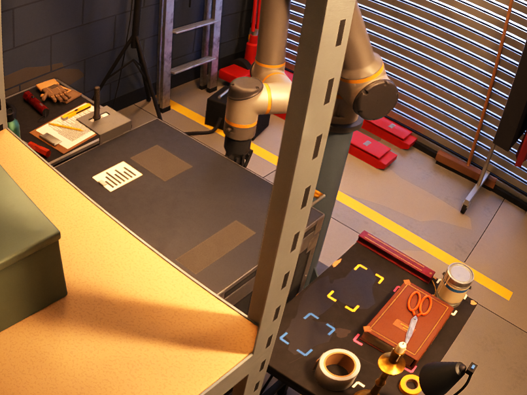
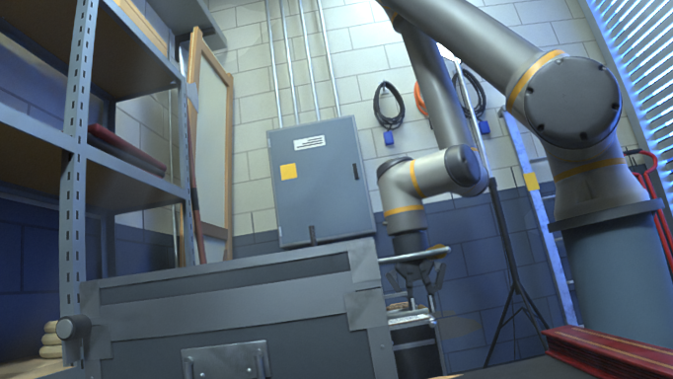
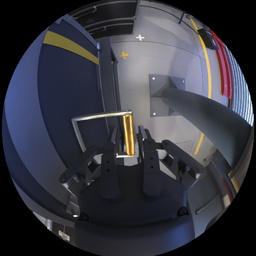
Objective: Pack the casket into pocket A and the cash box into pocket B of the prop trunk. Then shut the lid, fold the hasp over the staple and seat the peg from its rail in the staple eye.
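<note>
The lid handle (image 3: 102,133), a steel bar loop with a brass-coloured grip sleeve (image 3: 129,135), juts from the side of the prop trunk's closed lid (image 1: 170,196). The sleeve lies between my fingers. The trunk (image 2: 237,316) is a long dark case with grey tape patches and a white label (image 1: 117,175) on top. Its latch plate (image 2: 224,358) shows on the front face. The casket, cash box and peg are not in view. My gripper (image 3: 129,141) hangs at the trunk's far edge, level with the handle (image 2: 414,254), and it is open around the sleeve, holding nothing.
The trunk's side wall stands just left of my fingers, and the robot's pedestal (image 3: 203,112) rises to the right. A shelf upright (image 1: 297,170) crosses the side camera. A low table (image 1: 370,319) carries a book, scissors, a tape roll and a can.
</note>
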